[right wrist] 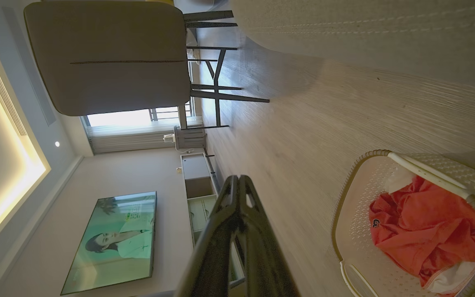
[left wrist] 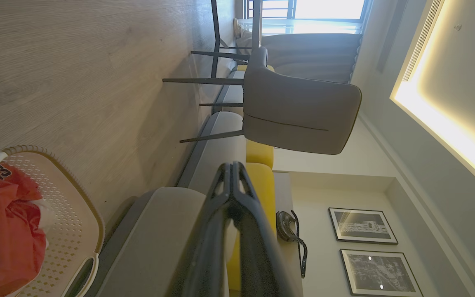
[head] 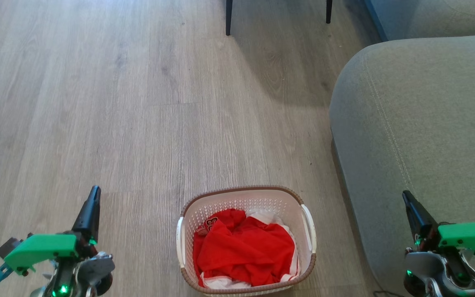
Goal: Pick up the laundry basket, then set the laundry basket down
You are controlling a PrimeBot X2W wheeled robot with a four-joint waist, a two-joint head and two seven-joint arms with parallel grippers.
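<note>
Left gripper [head: 94, 194] was closed, empty, low left, well apart from the laundry basket [head: 241, 189]. The basket sat upright on the floor [head: 138, 103], centre, near the robot, mouth up, red and white clothes [head: 245, 251] inside. Its long axis seemed to run left-right, a white handle at each end. Right gripper [head: 406, 197] was closed, empty, over the sofa [head: 419, 136]. Risks: the right arm snagging the sofa just beside the basket, and an uneven two-handed lift tipping it.

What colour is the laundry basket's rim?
Brown, woven-look, topping the white perforated laundry basket. Clearest in the head view.
</note>
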